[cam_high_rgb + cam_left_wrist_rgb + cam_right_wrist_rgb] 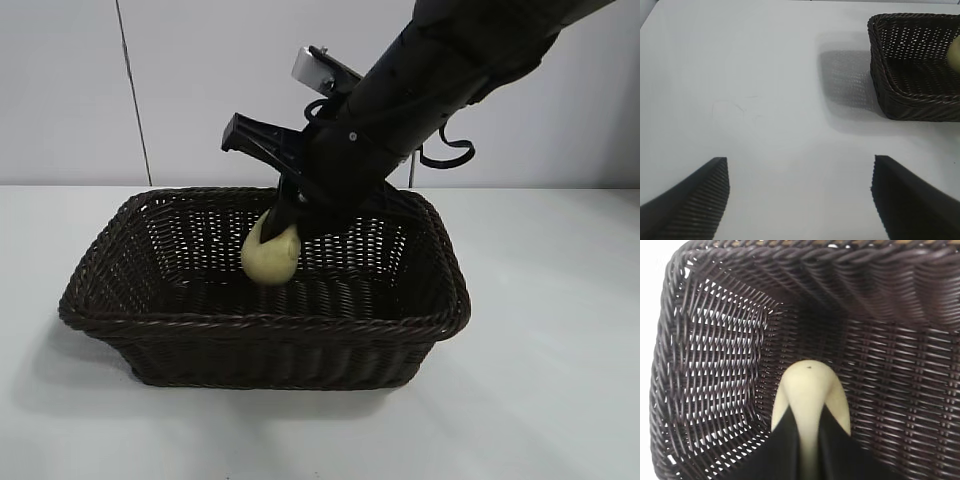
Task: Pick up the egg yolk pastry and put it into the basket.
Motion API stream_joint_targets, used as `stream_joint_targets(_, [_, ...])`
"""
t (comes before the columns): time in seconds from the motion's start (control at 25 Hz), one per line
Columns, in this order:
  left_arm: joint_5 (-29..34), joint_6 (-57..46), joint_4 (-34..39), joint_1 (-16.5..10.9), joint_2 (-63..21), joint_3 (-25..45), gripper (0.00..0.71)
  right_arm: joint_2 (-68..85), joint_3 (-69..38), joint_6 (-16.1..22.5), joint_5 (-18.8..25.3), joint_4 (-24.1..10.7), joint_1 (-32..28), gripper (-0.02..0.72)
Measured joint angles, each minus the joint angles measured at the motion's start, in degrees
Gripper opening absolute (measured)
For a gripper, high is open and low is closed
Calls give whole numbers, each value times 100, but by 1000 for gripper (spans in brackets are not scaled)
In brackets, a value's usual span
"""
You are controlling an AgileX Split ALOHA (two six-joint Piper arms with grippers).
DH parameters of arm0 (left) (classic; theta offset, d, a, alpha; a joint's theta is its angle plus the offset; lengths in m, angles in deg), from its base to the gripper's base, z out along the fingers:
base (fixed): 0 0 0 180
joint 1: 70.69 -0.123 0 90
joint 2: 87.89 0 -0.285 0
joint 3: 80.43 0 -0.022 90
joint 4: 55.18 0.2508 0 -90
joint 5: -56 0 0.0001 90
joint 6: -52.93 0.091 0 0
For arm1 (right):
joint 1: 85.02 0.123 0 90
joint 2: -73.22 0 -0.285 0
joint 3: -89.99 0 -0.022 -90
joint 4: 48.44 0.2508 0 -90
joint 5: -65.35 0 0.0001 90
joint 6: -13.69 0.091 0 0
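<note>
The pale yellow egg yolk pastry hangs inside the dark woven basket, above its floor, near the middle. My right gripper reaches down from the upper right and is shut on the pastry. In the right wrist view the pastry is squeezed between the two black fingers, with the basket's floor behind it. My left gripper is open and empty above the bare table, off to the side of the basket.
The white table spreads around the basket on all sides. The basket's wicker walls rise around the right gripper. A pale wall stands behind the table.
</note>
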Motion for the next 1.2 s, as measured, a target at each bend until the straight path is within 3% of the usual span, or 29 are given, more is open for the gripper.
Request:
stream_joint_targets(0.24, [0, 0, 0, 0, 0, 0, 571, 0, 621, 46, 1016, -512, 0, 579])
stream_joint_targets(0.36, [0, 0, 0, 0, 0, 0, 571, 0, 1205, 488, 1719, -1173, 0, 572])
stream_joint_targets(0.48, [0, 0, 0, 0, 0, 0, 571, 0, 1738, 1097, 2352, -2118, 0, 570])
stream_joint_targets(0.64, [0, 0, 0, 0, 0, 0, 571, 0, 2292, 1466, 3034, -2965, -13, 570])
stream_joint_targets(0.88, [0, 0, 0, 0, 0, 0, 571, 0, 2568, 1523, 3613, -3160, -379, 570])
stream_joint_targets(1.2, [0, 0, 0, 0, 0, 0, 571, 0, 2568, 1293, 4203, -3618, -1422, 570])
